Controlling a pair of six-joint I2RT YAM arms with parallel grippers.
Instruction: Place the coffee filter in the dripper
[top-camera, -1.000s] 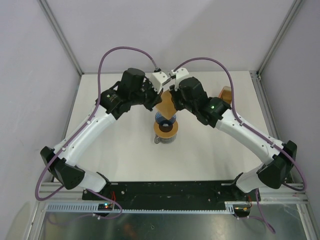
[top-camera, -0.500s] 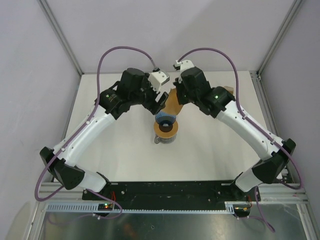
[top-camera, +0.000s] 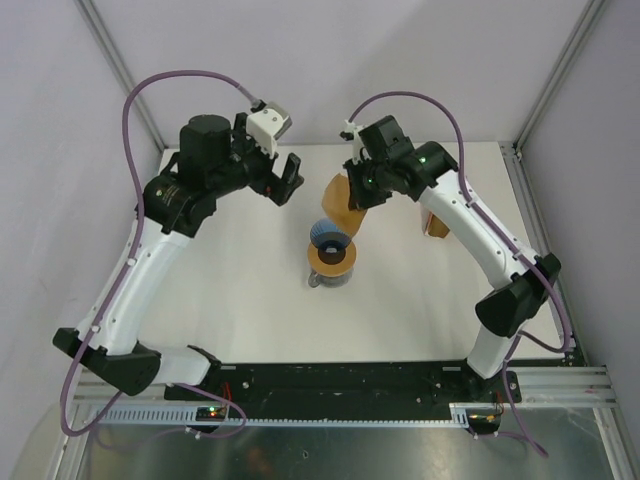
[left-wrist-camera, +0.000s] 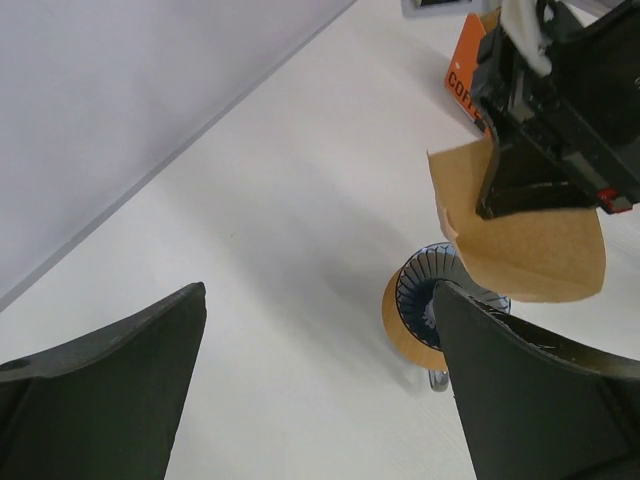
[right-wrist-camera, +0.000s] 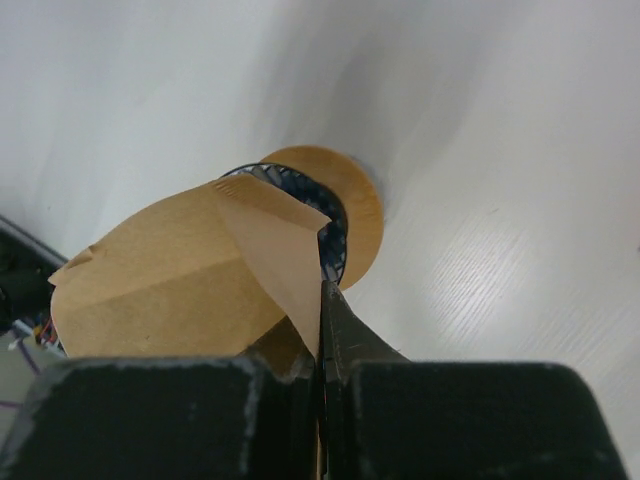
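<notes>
Right hand (right-wrist-camera: 322, 300) pinched shut on coffee filter (right-wrist-camera: 180, 270), poised above dripper (left-wrist-camera: 420, 285). Left hand (top-camera: 285, 182) open, empty. Next, likely: lower tip-first into dripper, release.

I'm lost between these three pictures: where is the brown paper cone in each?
Top external: coffee filter at centre, just above the blue dripper.
Left wrist: coffee filter at right, above the dripper.
Right wrist: coffee filter lower left, overlapping the dripper.
Shared landmark: the dripper.
</notes>
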